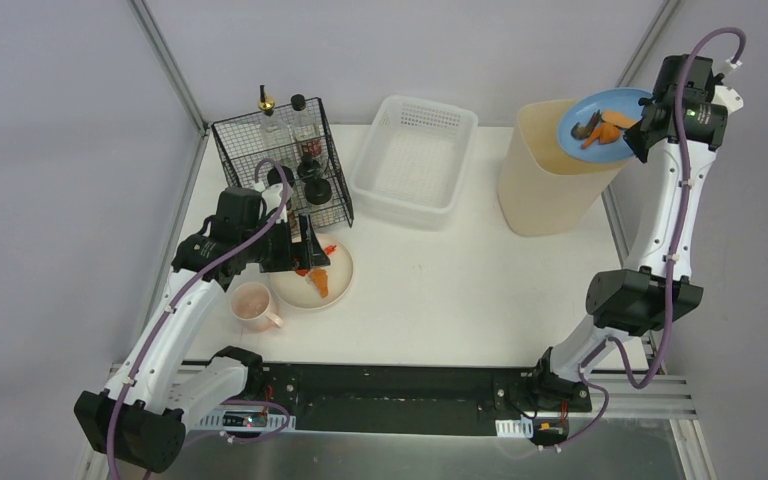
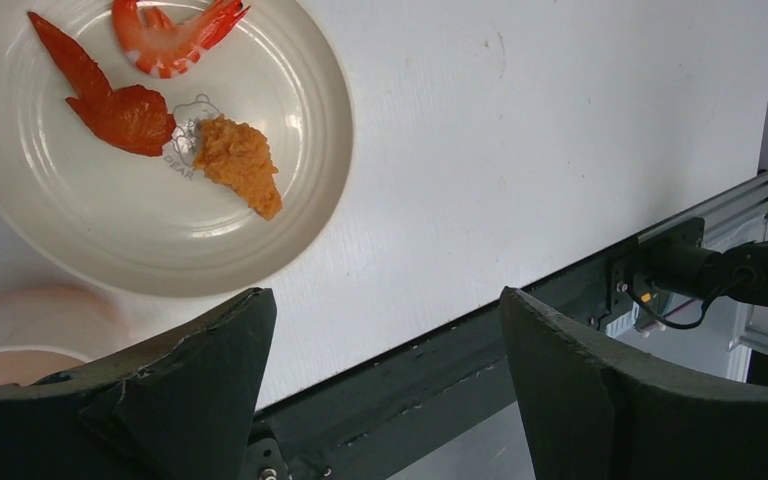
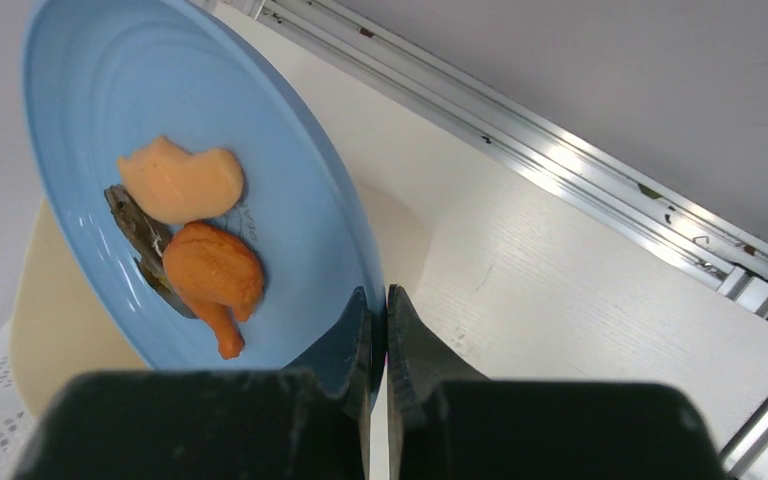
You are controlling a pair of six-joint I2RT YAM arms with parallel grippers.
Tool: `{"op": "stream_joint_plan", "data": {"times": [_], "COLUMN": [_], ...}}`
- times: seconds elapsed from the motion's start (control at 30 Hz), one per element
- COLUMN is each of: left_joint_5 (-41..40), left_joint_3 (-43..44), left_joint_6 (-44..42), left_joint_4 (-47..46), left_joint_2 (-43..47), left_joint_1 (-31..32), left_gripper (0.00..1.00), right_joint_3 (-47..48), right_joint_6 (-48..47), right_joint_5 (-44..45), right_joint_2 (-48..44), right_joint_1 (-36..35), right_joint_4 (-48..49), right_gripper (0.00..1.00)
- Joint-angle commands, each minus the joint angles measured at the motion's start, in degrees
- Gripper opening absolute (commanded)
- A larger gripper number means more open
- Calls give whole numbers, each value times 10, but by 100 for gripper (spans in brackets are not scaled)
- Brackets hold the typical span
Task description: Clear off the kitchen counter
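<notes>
Scanning from the left of the overhead view, we see the left gripper (image 1: 305, 248) spread wide and empty above a cream plate (image 1: 342, 284) of shrimp and fried pieces, with a pink cup (image 1: 252, 305) just beside it. The kitchen counter (image 1: 440, 290) fills the middle of the frame. At the upper right, the right gripper (image 1: 644, 135) pinches the rim of a tilted blue plate (image 1: 600, 100) over a beige bin (image 1: 545, 190).
</notes>
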State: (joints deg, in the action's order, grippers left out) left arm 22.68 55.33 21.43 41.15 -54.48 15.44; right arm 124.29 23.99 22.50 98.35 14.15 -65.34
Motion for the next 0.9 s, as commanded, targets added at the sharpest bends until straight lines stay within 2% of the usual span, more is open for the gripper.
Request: {"op": "stream_joint_plan", "data": {"times": [0.0,0.13,0.3,0.37,0.43,0.53,0.73,0.87], "left_joint_5": [29,31,31,30,29,28,27,23], "left_joint_3": [-7,-9,-10,-10,-12,-11,-13,-13], "left_joint_6": [-3,-2,-2,-3,-3,-3,-4,-5], "left_joint_4": [-12,-16,-16,-16,-16,-15,-15,-15], "left_joint_2": [2,0,-3,-2,-2,-3,-2,-1], "left_joint_1": [4,4,4,4,5,5,5,6], "left_gripper": [84,85,85,85,85,84,84,85], "right_joint_3": [0,-24,-67,-115,-182,-240,-350,-367], "right_joint_6": [-44,-81,-161,-206,-299,-387,-526,-567], "right_joint_5": [55,77,192,242,299,351,381,383], "right_joint_2": [-1,3,-9,-33,-59,-84,-140,-163], "right_joint_1": [-6,-27,-85,-111,-136,-161,-182,-187], "right_joint_4": [60,94,164,239,335,447,666,730], "right_gripper": [0,0,0,0,0,0,0,0]}}
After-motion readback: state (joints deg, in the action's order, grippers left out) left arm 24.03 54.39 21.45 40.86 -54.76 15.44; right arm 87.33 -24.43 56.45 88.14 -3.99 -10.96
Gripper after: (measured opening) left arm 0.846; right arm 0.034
